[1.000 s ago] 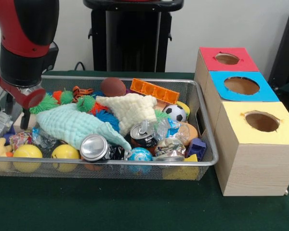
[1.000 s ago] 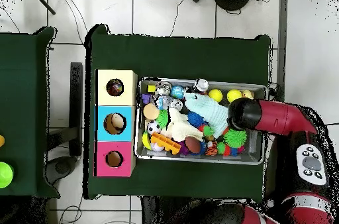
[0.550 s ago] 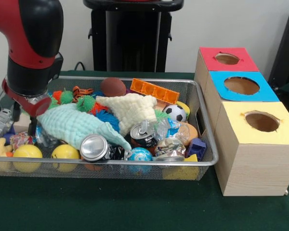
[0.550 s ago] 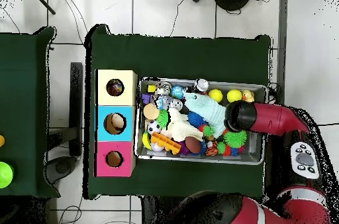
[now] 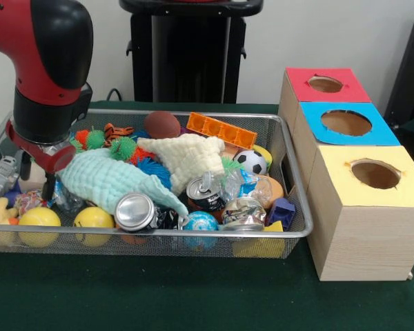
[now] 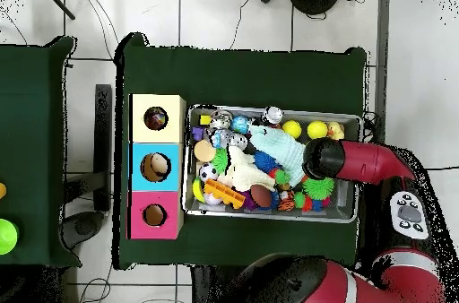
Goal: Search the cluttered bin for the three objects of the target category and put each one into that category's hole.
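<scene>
A wire mesh bin (image 5: 159, 234) holds a heap of clutter: a mint cloth (image 5: 103, 179), a cream cloth (image 5: 186, 157), upright drink cans (image 5: 134, 210) (image 5: 205, 192), a crushed can (image 5: 243, 210), two yellow balls (image 5: 39, 219) (image 5: 93, 219), a soccer ball (image 5: 250, 162) and a brown ball (image 5: 161, 124). My gripper (image 5: 38, 181) is down inside the bin's left end, beside the mint cloth's edge, open, its dark fingers apart over a pale object. In the overhead view the arm's head (image 6: 320, 158) hides the gripper.
Three wooden boxes with holes stand right of the bin: red-topped (image 5: 300, 79), blue-topped (image 5: 317, 114) and yellow-topped (image 5: 338, 172). An orange block (image 5: 221, 129), spiky green balls (image 5: 123, 146) and a blue globe ball (image 5: 200, 222) also lie in the bin. A black stand (image 5: 190, 48) rises behind.
The arm has shifted a little to the right and lower into the bin's left end. The objects in the bin have not moved.
</scene>
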`<move>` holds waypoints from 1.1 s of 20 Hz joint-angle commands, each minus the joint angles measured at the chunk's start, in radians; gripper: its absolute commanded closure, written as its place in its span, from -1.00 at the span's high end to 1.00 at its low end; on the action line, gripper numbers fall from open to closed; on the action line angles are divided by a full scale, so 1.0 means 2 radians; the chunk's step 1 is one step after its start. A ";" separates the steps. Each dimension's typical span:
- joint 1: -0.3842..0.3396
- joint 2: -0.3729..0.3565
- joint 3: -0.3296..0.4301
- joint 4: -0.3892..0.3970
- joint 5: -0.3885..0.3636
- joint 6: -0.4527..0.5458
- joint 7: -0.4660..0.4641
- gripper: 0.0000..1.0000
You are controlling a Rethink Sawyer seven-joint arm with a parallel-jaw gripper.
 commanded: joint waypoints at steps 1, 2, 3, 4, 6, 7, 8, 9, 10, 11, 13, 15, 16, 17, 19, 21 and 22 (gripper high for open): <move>0.000 0.030 0.010 0.009 -0.024 -0.050 0.013 1.00; 0.000 0.030 0.008 0.007 -0.024 -0.050 0.014 1.00; 0.002 0.031 0.006 0.006 -0.025 -0.055 0.018 1.00; 0.003 0.033 0.004 0.005 -0.025 -0.060 0.021 1.00; 0.002 0.038 0.003 0.000 -0.027 -0.070 0.021 1.00; 0.001 0.040 0.006 -0.004 -0.026 -0.071 0.017 1.00; 0.000 0.041 0.008 -0.007 -0.025 -0.070 0.014 1.00; 0.000 0.042 0.009 -0.010 -0.025 -0.071 0.012 1.00; 0.001 0.043 0.009 -0.012 -0.025 -0.074 0.012 1.00; 0.001 0.043 0.009 -0.014 -0.026 -0.075 0.010 1.00; 0.000 0.042 0.013 -0.016 -0.025 -0.073 0.003 1.00; 0.000 0.040 0.015 -0.018 -0.025 -0.073 -0.001 1.00; 0.002 0.039 0.014 -0.020 -0.025 -0.074 -0.001 1.00; 0.003 0.038 0.013 -0.020 -0.025 -0.075 0.000 1.00; 0.002 0.035 0.016 -0.022 -0.025 -0.072 -0.006 1.00; 0.000 0.040 0.022 -0.028 -0.024 -0.072 -0.011 1.00; -0.002 0.042 0.024 -0.032 -0.024 -0.073 -0.014 1.00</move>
